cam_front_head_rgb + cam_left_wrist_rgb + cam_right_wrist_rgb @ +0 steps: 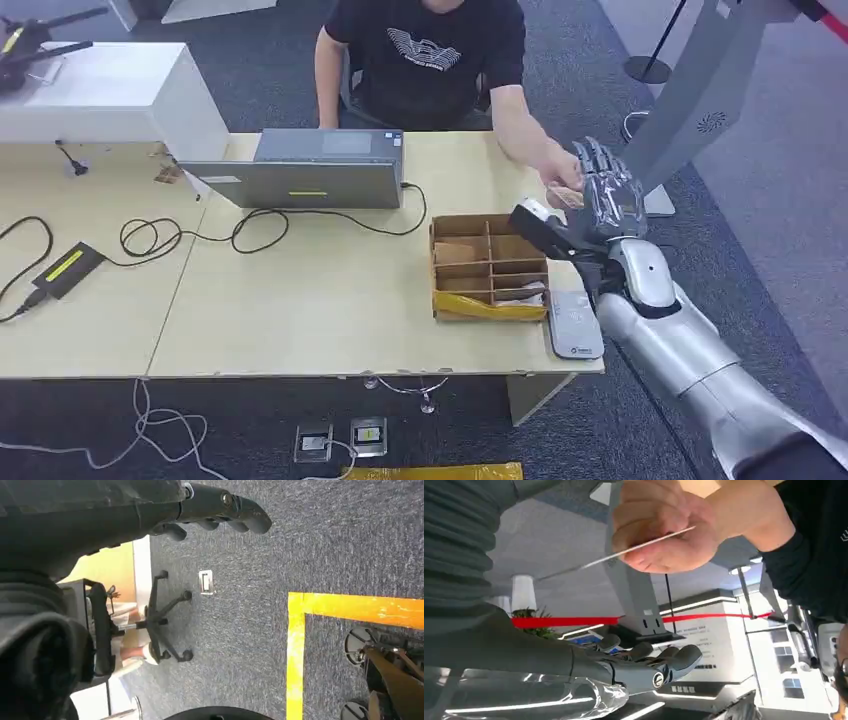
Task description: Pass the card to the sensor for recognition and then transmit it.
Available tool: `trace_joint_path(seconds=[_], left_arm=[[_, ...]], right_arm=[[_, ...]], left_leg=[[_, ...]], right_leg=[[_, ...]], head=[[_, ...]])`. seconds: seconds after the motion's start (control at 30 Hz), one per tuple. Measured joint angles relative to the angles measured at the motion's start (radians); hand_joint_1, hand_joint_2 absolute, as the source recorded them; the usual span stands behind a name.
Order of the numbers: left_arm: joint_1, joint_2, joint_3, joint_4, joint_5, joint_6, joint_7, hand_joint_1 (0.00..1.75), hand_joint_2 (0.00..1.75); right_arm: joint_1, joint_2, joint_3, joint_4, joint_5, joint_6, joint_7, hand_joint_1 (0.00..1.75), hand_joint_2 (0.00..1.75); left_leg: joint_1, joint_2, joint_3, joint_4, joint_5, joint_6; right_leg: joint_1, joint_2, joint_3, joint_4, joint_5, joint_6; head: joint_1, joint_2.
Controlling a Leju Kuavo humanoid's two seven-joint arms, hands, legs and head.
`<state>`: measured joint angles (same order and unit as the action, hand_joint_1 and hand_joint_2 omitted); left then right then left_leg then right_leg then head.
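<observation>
Thin flat card [624, 554], seen edge-on, pinched in a person's hand [664, 527] beyond the table's [300, 320] right edge. Right hand [608, 190] beside it, fingers spread, empty. Left hand [220, 510]: fingers extended, largely cut off.

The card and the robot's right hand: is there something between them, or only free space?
Free space, seen in the right wrist view: the card, pinched in a person's hand, is apart from the right hand, nothing between.

The right hand [608, 190] is up over the desk [330, 300] corner, and a person's hand [562, 188] is right against it. Below sit the cardboard box [488, 265] and the white sensor [574, 325]. The middle of the desk has open room, past the laptop [305, 170] and its cables [200, 235].
</observation>
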<state>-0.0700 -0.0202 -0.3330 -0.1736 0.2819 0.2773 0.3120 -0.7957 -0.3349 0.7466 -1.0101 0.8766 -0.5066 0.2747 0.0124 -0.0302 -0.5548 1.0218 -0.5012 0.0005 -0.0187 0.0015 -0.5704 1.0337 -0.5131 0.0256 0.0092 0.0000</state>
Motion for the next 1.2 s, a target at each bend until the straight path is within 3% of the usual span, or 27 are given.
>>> trace_joint_path(seconds=[0.53,0.57,0.6,0.63,0.67,1.2], left_arm=[[0.003,0.005,0.006,0.0,0.058,0.026,-0.011,0.0,0.0],[0.003,0.006,0.007,0.0,0.061,0.027,-0.013,0.0,0.0],[0.003,0.006,0.008,0.0,0.061,0.027,-0.016,0.0,0.0],[0.003,0.006,0.008,0.0,0.06,0.028,-0.016,0.0,0.0],[0.003,0.006,0.008,0.0,0.058,0.029,-0.018,0.0,0.0],[0.004,0.008,0.008,0.0,0.04,0.034,-0.018,0.0,0.0]], right_arm=[[-0.018,0.03,0.041,0.094,-0.032,-0.016,0.019,0.0,1.75],[-0.019,0.03,0.042,0.098,-0.032,-0.02,0.021,0.07,1.75],[-0.02,0.03,0.042,0.101,-0.029,-0.023,0.023,1.75,1.75],[-0.022,0.031,0.044,0.106,-0.027,-0.026,0.024,1.68,1.75],[-0.023,0.031,0.047,0.111,-0.024,-0.028,0.025,1.75,1.75],[-0.038,0.034,0.056,0.169,0.03,-0.042,0.04,1.75,1.75]], left_leg=[[0.0,0.0,0.0,0.0,0.0,0.0],[0.0,0.0,0.0,0.0,0.0,0.0],[0.0,0.0,0.0,0.0,0.0,0.0],[0.0,0.0,0.0,0.0,0.0,0.0],[0.0,0.0,0.0,0.0,0.0,0.0],[0.0,0.0,0.0,0.0,0.0,0.0]], right_leg=[[0.0,0.0,0.0,0.0,0.0,0.0],[0.0,0.0,0.0,0.0,0.0,0.0],[0.0,0.0,0.0,0.0,0.0,0.0],[0.0,0.0,0.0,0.0,0.0,0.0],[0.0,0.0,0.0,0.0,0.0,0.0],[0.0,0.0,0.0,0.0,0.0,0.0]], head=[[0.0,0.0],[0.0,0.0],[0.0,0.0],[0.0,0.0],[0.0,0.0],[0.0,0.0]])
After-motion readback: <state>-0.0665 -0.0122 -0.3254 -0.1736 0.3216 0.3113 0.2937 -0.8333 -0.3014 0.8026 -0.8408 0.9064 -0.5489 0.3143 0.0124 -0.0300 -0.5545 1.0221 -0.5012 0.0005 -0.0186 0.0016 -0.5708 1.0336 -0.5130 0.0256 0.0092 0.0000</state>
